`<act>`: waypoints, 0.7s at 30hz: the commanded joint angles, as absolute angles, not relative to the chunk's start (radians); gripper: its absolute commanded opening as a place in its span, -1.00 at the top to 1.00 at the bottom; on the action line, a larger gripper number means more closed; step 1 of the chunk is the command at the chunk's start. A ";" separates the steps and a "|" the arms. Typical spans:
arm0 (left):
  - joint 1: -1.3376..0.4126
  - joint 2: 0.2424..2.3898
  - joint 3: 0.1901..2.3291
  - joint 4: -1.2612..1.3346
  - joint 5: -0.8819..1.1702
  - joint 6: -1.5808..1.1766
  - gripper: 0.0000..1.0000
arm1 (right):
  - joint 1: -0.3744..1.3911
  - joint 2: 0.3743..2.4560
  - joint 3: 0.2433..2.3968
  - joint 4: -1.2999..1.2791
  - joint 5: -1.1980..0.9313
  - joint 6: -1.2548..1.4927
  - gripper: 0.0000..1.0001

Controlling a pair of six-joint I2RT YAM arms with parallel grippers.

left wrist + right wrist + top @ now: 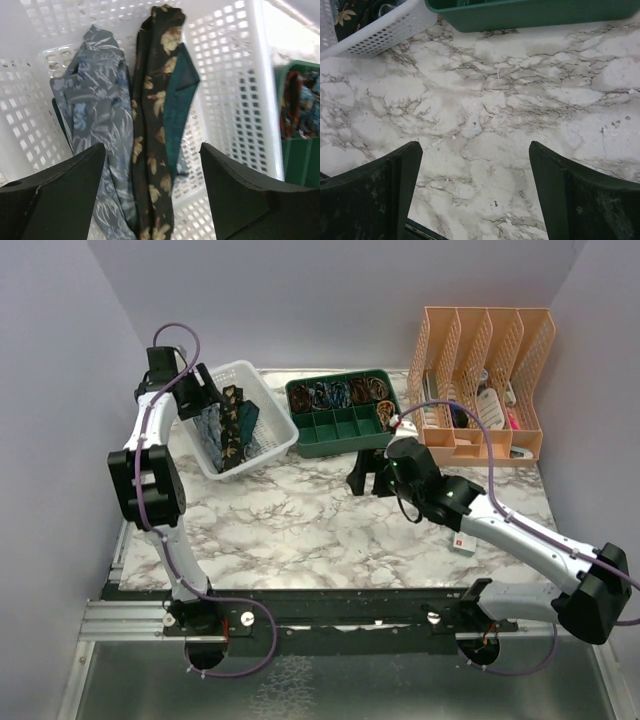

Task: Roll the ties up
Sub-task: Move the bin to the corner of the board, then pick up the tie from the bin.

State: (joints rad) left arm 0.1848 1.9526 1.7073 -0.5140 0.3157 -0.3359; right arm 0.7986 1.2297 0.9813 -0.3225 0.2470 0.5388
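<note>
Three ties lie lengthwise in a white mesh basket (pixel 230 75): a blue-grey patterned one (pixel 97 115), a black-brown one with gold leaves (pixel 152 165) and a plain dark teal one (pixel 181 95). My left gripper (pixel 151 147) hangs open just above them. Its fingers straddle the black-brown tie and touch nothing that I can see. From above, the left gripper (pixel 200 400) is at the basket's left end, over the ties (pixel 232 425). My right gripper (pixel 365 480) stands open over bare marble (pixel 495 100), with nothing between its fingers (pixel 395 180).
A green compartment tray (pixel 340 430) with several rolled ties stands right of the basket (pixel 250 370). An orange file organizer (pixel 485 350) fills the back right corner. A small white box (pixel 462 543) lies by the right arm. The basket's corner (pixel 380 35) and the tray's wall (pixel 530 15) show ahead of the right gripper.
</note>
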 commanded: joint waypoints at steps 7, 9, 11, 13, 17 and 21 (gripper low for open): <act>0.153 2.197 1.971 -0.683 0.059 -0.276 -0.39 | 0.799 1.145 0.942 -0.463 0.350 0.569 -0.85; 0.136 2.190 1.975 -0.686 -0.004 -0.267 -0.39 | 0.799 1.154 0.943 -0.473 0.353 0.568 -0.85; 0.126 2.199 1.988 -0.688 -0.035 -0.255 -0.39 | 0.800 1.166 0.945 -0.477 0.348 0.568 -0.85; 0.124 2.220 2.005 -0.693 -0.017 -0.247 -0.38 | 0.800 1.182 0.948 -0.481 0.335 0.568 -0.85; 0.090 2.221 2.017 -0.709 -0.068 -0.227 -0.47 | 0.800 1.215 0.961 -0.492 0.307 0.568 -0.85; 0.078 2.242 2.062 -0.739 -0.141 -0.216 -0.46 | 0.800 1.250 0.973 -0.513 0.295 0.571 -0.85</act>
State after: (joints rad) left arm 0.0925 2.2036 2.0033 -0.6872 -0.0277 -0.2455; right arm 0.7986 1.2186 0.9485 -0.4667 0.3080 0.5587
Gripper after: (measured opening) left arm 0.743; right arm 0.928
